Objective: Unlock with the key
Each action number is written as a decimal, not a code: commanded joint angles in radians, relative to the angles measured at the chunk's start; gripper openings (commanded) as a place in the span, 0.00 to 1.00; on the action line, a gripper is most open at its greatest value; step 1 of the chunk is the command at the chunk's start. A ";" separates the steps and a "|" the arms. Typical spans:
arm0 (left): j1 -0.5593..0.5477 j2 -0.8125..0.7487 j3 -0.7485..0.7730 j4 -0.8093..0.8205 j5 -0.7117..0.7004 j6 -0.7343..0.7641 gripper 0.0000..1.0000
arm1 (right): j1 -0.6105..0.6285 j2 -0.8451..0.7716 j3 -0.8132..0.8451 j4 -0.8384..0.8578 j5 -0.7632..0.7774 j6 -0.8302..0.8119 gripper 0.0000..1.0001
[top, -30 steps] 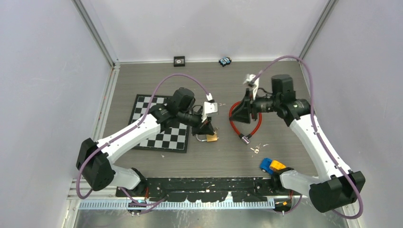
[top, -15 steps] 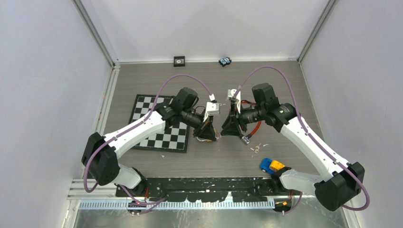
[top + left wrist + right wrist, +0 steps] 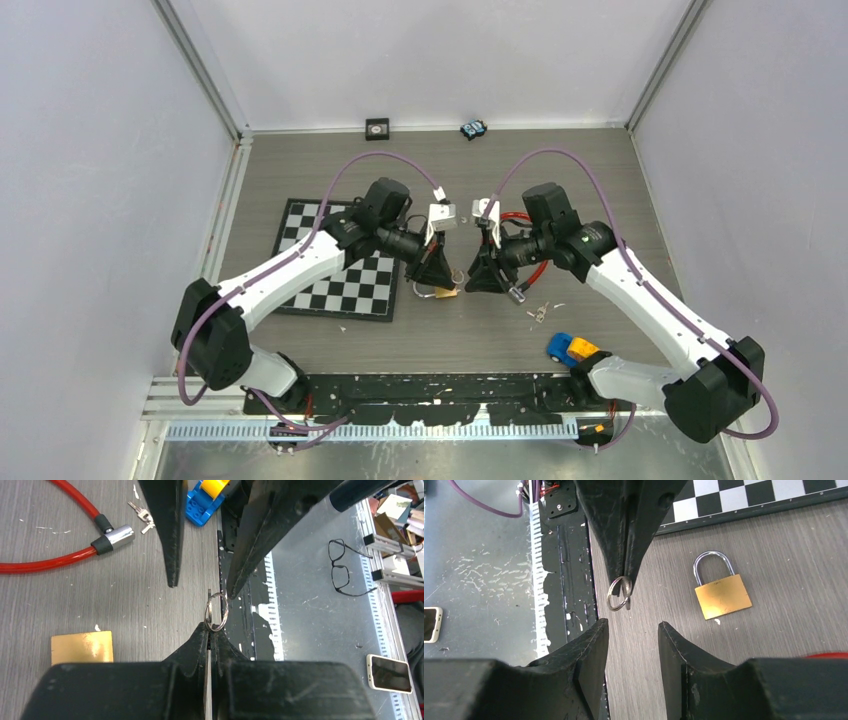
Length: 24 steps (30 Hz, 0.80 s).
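Left gripper [image 3: 210,630] is clamped shut on a key ring [image 3: 216,611], held above the middle of the table [image 3: 460,340]; the key itself barely shows, edge-on. Right gripper [image 3: 631,625] stands half-wide, facing the ring but apart from it. Brass padlock [image 3: 722,595] lies flat, shackle closed, just beside the chessboard's [image 3: 340,270] right edge.

Judged: ring and key are light, stiff, thin, slippery metal, best pinched flat across the key's head. Padlock is heavier and likely to slide. No container in view.

Top cam looks down from behind the near edge, whole tabletop [image 3: 450,340] in frame. Wrist cams are way closer, pointed at each other; both catch the ring [image 3: 216,611] and padlock [image 3: 722,596].
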 commanded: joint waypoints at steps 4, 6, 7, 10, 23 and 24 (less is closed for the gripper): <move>0.014 0.011 0.015 0.086 0.026 -0.086 0.00 | 0.036 -0.009 -0.019 0.108 0.038 0.064 0.38; 0.014 0.018 0.017 0.090 0.035 -0.096 0.00 | 0.041 0.004 -0.014 0.149 0.073 0.102 0.35; 0.014 0.022 0.016 0.094 0.039 -0.101 0.00 | 0.042 0.009 -0.012 0.166 0.082 0.120 0.33; 0.014 0.028 0.012 0.105 0.043 -0.110 0.00 | 0.044 0.020 -0.005 0.209 0.102 0.171 0.31; 0.014 0.041 -0.003 0.105 0.016 -0.098 0.00 | 0.042 0.013 0.022 0.245 0.173 0.266 0.25; 0.013 0.044 -0.006 0.104 0.015 -0.094 0.00 | 0.041 0.012 0.025 0.247 0.176 0.274 0.25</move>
